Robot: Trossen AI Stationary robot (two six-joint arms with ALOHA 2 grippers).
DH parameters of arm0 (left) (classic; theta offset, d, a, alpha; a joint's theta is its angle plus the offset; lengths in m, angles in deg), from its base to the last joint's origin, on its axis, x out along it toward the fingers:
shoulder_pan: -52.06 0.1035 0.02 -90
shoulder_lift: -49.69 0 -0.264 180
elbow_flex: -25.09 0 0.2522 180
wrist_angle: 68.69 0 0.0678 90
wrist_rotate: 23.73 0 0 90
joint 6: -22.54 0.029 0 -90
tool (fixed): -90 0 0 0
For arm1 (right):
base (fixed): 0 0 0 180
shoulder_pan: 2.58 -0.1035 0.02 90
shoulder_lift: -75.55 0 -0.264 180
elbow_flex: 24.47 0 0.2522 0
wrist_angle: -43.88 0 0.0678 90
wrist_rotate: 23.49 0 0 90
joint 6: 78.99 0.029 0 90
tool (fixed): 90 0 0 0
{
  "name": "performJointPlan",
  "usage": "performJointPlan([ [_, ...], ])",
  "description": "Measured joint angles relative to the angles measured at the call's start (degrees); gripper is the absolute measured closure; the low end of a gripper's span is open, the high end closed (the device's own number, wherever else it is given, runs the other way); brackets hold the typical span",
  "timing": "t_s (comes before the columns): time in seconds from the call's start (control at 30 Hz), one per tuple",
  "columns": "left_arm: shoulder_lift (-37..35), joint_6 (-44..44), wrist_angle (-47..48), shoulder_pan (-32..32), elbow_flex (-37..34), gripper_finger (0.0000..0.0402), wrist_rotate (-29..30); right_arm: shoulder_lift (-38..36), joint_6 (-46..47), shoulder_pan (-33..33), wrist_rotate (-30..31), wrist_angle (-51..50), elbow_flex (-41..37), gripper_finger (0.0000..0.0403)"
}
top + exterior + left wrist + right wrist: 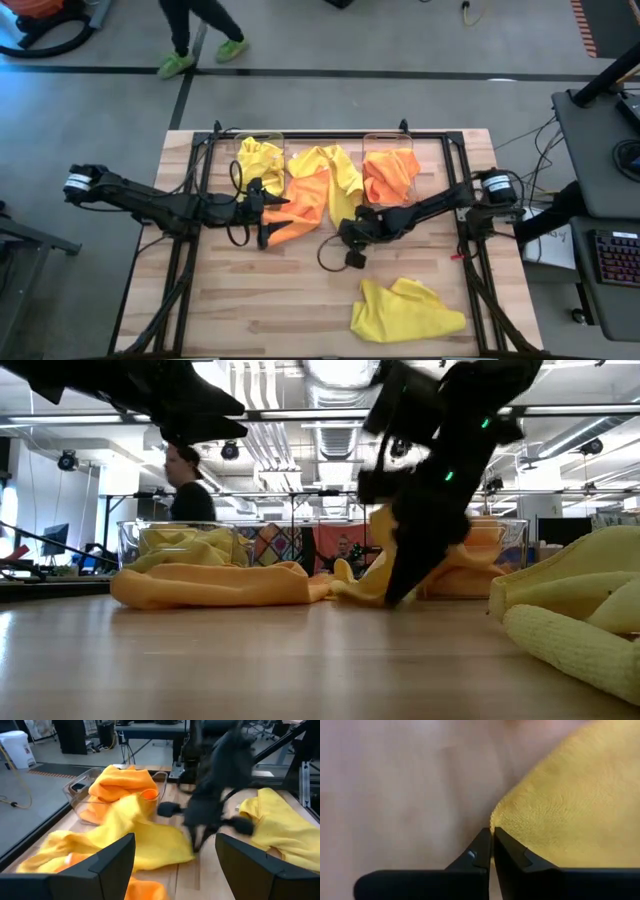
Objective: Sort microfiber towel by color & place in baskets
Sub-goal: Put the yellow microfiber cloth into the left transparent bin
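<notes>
Right now the right gripper [491,851] is clenched on the corner of a yellow towel [335,172] mid-table, so pick step. Next: lift w/o losing that thin pinch, carry to the far basket w/ yellow [258,158]. Left gripper [268,218] released, beside the orange towel [305,200]. Another yellow towel [405,308] lies nearest; orange basket [391,172] at the back.

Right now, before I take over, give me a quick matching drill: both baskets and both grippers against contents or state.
1 left basket
2 right basket
3 left gripper
4 right gripper

A shut at a loose yellow towel's corner
B holds an orange towel
C open by the middle pile
D holds a yellow towel

Pairs: 1-D, 2-B, 3-C, 4-A
</notes>
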Motion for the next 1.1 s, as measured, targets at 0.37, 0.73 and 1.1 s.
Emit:
performJointPlan([
  [0.37,0.6,-0.8,0.0,0.0,1.6,0.0143,-2.6,-21.0,-0.3,-5.8,5.2,-4.4,0.3,0.0394],
  [0.73,3.3,6.9,-0.2,0.0,7.0,0.0143,-3.1,-35.1,-11.4,-5.8,17.9,1.7,0.4,0.0394],
  [1.1,11.4,14.3,-7.6,0.2,12.2,0.0143,-3.0,-39.7,-21.1,-5.8,13.7,12.3,0.4,0.0394],
])
